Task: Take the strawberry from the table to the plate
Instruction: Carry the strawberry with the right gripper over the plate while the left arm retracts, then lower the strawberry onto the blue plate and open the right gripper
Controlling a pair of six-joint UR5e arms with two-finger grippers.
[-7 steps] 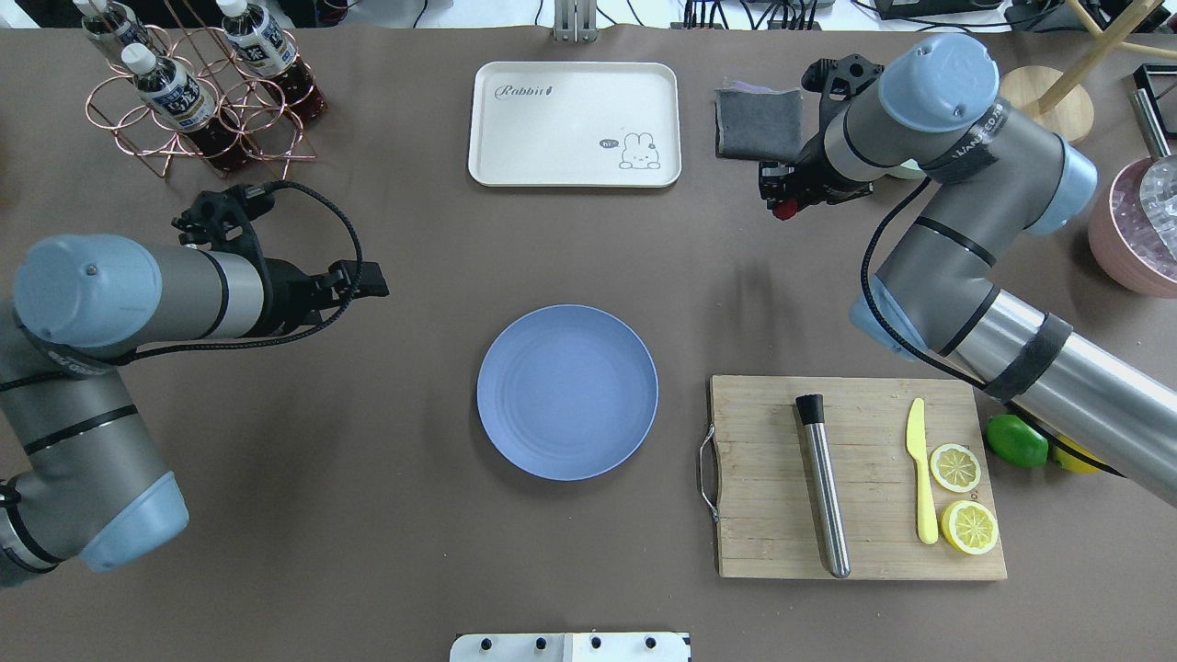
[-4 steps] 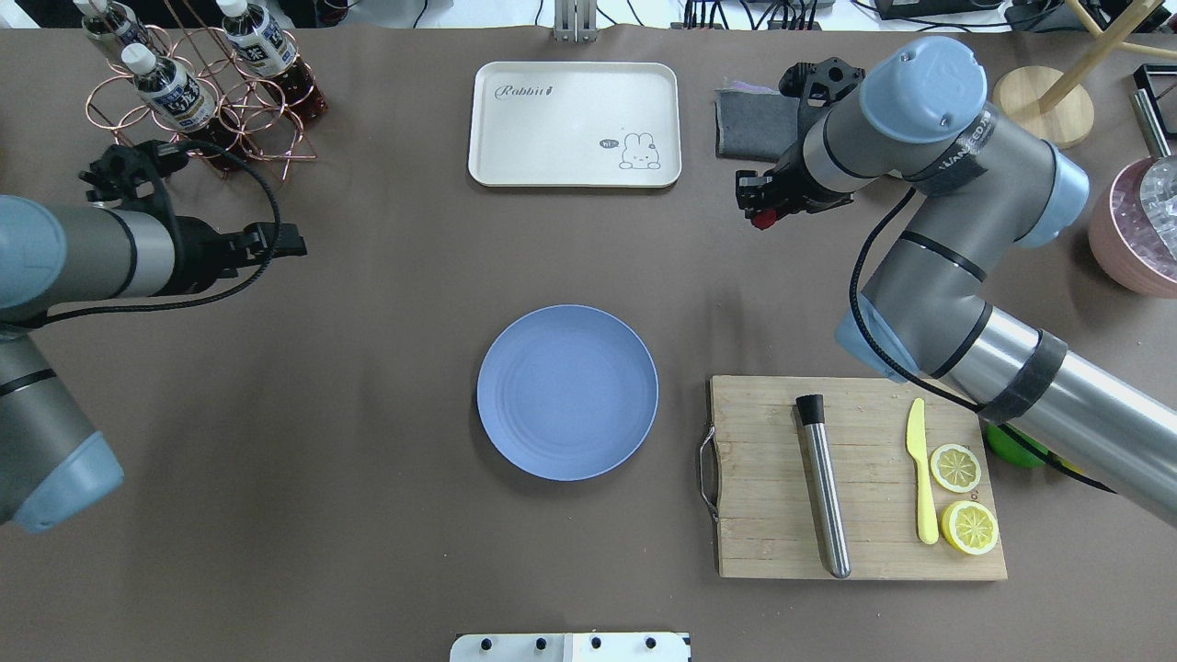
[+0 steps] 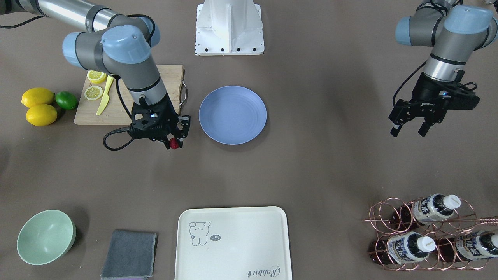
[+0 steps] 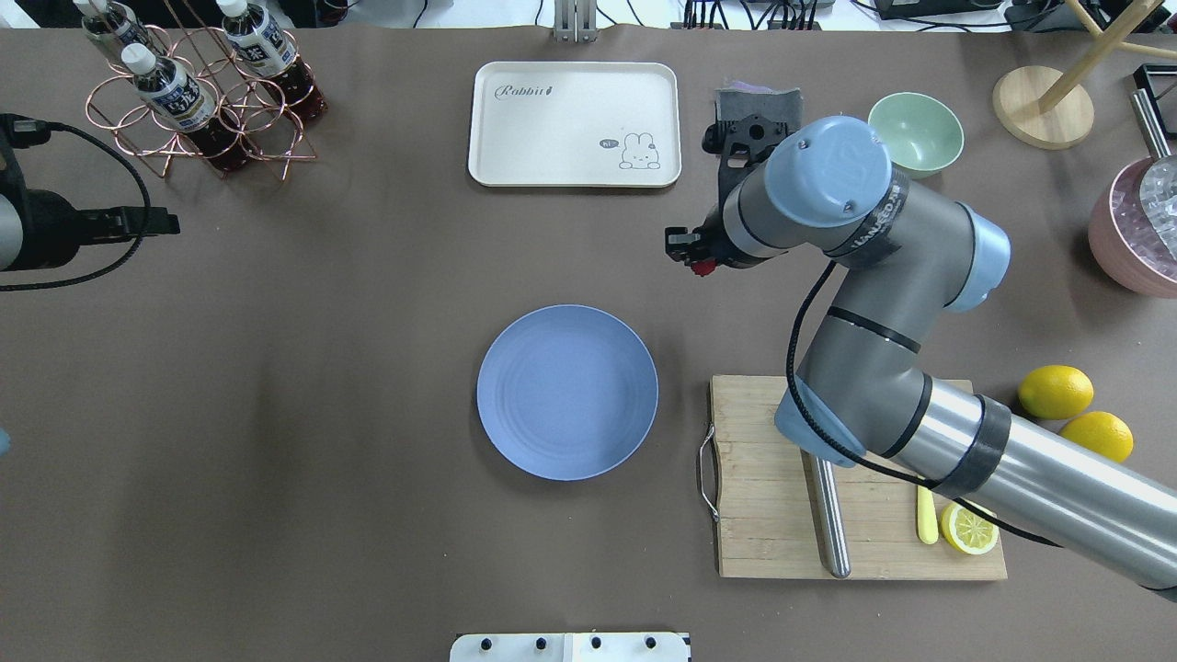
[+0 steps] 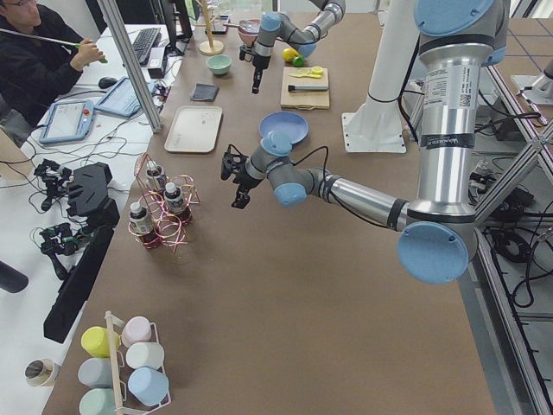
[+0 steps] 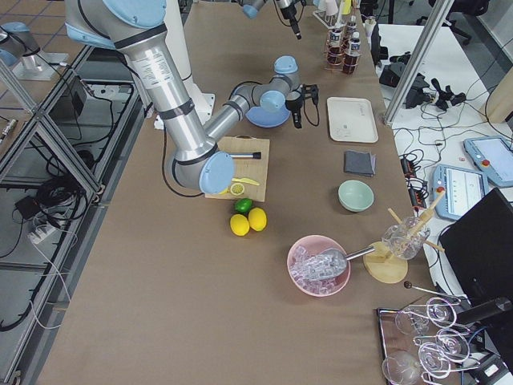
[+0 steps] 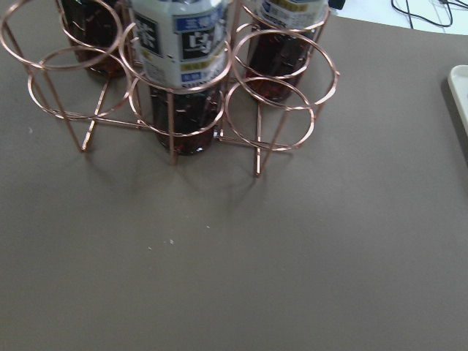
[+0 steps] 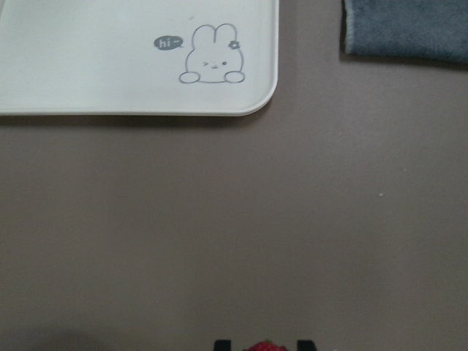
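right gripper was clamped on the strawberry, the little red berry pinched between its two fingertips and poking out below them. in the wrist view you only caught the berry's top at the bottom edge, between the finger tips. it looked lifted off the table, just beside the blue plate but not over it, on the side toward the wooden cutting board. the plate had nothing on it. further out on the operators' side sat the cream rabbit tray, with a folded grey cloth and a mint-green bowl next to it. left gripper hung well apart from all that with its fingers spread and nothing between them, near the copper bottle rack.
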